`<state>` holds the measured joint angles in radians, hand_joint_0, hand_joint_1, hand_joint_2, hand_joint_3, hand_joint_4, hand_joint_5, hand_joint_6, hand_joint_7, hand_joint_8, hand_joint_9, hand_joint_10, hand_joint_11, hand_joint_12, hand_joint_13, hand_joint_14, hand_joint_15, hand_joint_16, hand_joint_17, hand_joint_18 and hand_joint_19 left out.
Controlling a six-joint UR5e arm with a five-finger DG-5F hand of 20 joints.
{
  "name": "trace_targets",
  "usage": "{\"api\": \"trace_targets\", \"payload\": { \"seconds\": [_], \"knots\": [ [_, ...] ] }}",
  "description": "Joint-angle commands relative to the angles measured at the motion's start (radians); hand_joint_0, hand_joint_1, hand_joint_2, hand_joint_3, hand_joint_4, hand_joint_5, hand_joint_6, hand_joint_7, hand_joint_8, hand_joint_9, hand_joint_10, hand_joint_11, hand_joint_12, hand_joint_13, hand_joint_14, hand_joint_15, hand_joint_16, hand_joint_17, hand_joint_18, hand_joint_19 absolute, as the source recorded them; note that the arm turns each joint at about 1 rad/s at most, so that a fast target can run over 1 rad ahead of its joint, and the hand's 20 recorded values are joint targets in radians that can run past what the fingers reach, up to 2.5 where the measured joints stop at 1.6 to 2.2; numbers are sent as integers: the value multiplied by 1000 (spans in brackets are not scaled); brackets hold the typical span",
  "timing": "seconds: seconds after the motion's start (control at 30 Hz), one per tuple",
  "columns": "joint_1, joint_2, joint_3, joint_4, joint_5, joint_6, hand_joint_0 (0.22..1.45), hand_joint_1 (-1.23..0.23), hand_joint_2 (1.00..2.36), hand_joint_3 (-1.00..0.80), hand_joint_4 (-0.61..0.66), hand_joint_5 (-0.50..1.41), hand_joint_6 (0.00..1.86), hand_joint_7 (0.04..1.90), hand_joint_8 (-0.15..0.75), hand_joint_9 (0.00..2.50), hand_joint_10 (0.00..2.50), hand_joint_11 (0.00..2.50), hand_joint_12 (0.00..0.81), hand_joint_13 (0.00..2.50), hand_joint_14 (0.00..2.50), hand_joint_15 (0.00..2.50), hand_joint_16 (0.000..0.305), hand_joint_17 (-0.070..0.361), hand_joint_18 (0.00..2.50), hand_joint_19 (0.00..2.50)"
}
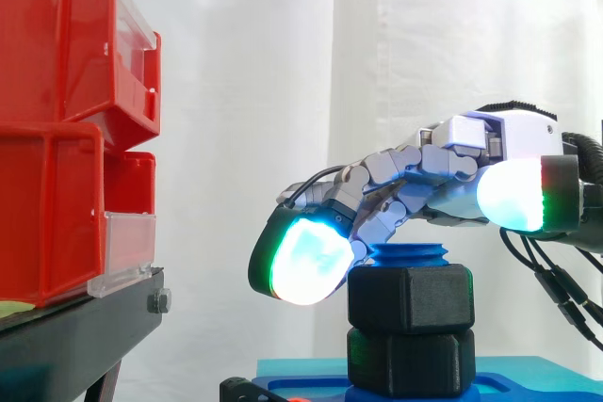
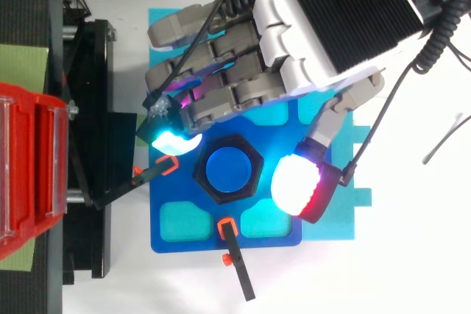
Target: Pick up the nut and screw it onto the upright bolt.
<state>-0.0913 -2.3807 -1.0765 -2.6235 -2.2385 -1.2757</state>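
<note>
A black hex nut point(image 1: 410, 297) point(image 2: 228, 170) sits on the upright blue bolt point(image 2: 230, 169), whose blue tip point(image 1: 410, 253) pokes out above it. Under the nut is a second black hex piece point(image 1: 410, 361), standing on the blue base plate point(image 2: 176, 237). My hand point(image 2: 294, 42) hovers over the nut, open, its fingers loosely bent. One glowing fingertip point(image 1: 303, 261) hangs at the nut's upper left corner. The glowing thumb pad point(image 1: 512, 195) point(image 2: 296, 185) is to the nut's right and higher than its top face. I see no pinch on the nut.
Red bins point(image 1: 57, 129) stand stacked on a black stand point(image 1: 85, 327) to the left, close to the fingertips. Two thin black rods with orange clips point(image 2: 158, 172) point(image 2: 234, 259) lie at the base plate's left and front edges. A white curtain hangs behind.
</note>
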Motion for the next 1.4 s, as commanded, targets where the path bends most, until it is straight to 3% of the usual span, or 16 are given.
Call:
{"api": "trace_targets", "payload": {
  "seconds": [0.0,0.43,0.63,0.9,1.37],
  "knots": [
    [5,0,0,0,5,-1,453,-104,1000,-500,190,-111,503,739,216,679,0,0,281,426,0,0,36,81,65,0],
    [12,0,-2,-9,11,-1,468,-135,1000,-500,226,-75,503,868,228,748,0,0,272,488,0,0,35,78,124,0],
    [13,0,-25,-1,11,-1,473,-152,1000,-500,249,-57,504,969,230,778,0,0,268,504,0,0,34,77,154,0],
    [8,0,-26,3,11,-1,482,-164,1000,-500,226,-19,505,1169,237,852,0,0,249,560,0,0,33,74,228,0],
    [1,0,-26,6,10,-1,491,-178,1000,-500,197,7,504,1299,242,918,0,0,236,623,0,0,31,70,319,37]
  ]
}}
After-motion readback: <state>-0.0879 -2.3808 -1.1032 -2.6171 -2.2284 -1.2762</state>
